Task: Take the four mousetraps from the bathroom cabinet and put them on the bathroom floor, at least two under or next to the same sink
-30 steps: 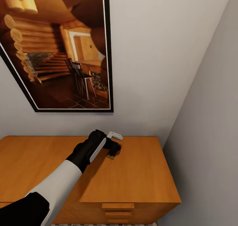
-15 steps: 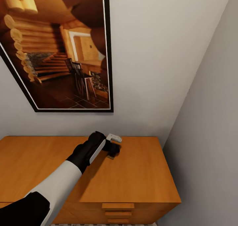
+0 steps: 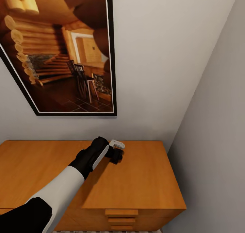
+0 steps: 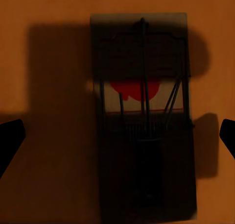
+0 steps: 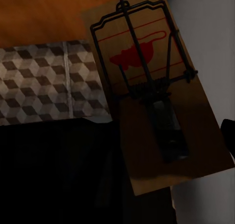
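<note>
Looking down from the head camera, I see my left arm reaching across the top of the cabinet [image 3: 143, 188], the orange-brown dresser pushed into the corner where 2 grey walls meet. My left pincer [image 3: 116, 157] hangs low over the wood near the back edge, toward the right half of the top, and it covers whatever sits beneath it from this angle. A large framed picture [image 3: 61, 52] of a log interior hangs on the wall above.

From the left wrist camera I get a mousetrap [image 4: 144, 116] lying flat on the cabinet top, straight between the 2 dark fingertips [image 4: 10, 140] that show at either edge of the frame. Its red mark and dark spring bars face up, and heavy shadow covers most of the board. The left pincer is spread wide, each tip well clear of the board's sides, gripping nothing.

On the right wrist camera a second mousetrap [image 5: 156, 101] sits close to the lens, tilted, red mouse print and wire bars toward me. Behind it I see a patch of the bathroom floor [image 5: 44, 82] with its cube pattern, and orange wood beyond. I cannot tell whether the right pincer [image 5: 229, 136] is apart or clamped on that board; just 1 dark tip shows at the frame edge.
</note>
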Available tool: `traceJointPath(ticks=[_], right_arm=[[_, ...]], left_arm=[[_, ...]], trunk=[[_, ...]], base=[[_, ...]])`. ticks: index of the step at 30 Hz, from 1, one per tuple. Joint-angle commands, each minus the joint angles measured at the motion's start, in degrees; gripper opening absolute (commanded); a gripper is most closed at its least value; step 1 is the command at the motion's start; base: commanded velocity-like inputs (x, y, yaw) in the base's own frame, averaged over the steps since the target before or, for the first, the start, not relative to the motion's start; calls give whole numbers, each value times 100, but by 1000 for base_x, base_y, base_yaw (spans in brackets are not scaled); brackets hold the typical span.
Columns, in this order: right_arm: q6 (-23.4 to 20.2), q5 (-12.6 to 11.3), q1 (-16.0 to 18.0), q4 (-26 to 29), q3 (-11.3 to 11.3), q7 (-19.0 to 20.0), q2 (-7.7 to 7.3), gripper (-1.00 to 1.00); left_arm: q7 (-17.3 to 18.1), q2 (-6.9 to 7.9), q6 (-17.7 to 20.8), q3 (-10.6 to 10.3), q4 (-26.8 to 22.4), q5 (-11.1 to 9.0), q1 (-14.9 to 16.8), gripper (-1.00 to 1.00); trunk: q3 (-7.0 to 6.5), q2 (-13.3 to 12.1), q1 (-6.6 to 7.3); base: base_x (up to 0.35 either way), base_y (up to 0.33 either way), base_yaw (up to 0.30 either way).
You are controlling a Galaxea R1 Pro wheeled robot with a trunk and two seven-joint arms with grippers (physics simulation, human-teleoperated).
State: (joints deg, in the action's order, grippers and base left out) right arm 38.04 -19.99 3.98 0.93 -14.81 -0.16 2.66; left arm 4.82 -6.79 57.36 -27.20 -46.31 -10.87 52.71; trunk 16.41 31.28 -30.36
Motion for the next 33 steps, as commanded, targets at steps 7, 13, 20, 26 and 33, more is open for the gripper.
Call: traceJointPath(ticks=[7,13,20,26,33], right_arm=[[20,-58,5,-5,-48,-7,6,-100],[20,-58,5,-5,-48,-7,7,-100],[20,-58,5,-5,-48,-3,7,-100],[20,-58,6,-5,-48,-3,7,-100],[20,-58,6,-5,-48,-4,7,-100]], left_arm=[[1,2,21,-12,193,-38,3,100],[-7,2,21,-168,277,-31,3,100],[-413,-5,25,-337,353,-43,3,100],[-514,-7,21,-347,367,-46,3,100],[-533,-7,21,-349,369,-47,3,100]], trunk=[[10,6,-3],[10,6,-3],[10,6,-3],[10,6,-3],[10,6,-3]], base=[[0,0,0],[0,0,0],[0,0,0],[0,0,0],[0,0,0]])
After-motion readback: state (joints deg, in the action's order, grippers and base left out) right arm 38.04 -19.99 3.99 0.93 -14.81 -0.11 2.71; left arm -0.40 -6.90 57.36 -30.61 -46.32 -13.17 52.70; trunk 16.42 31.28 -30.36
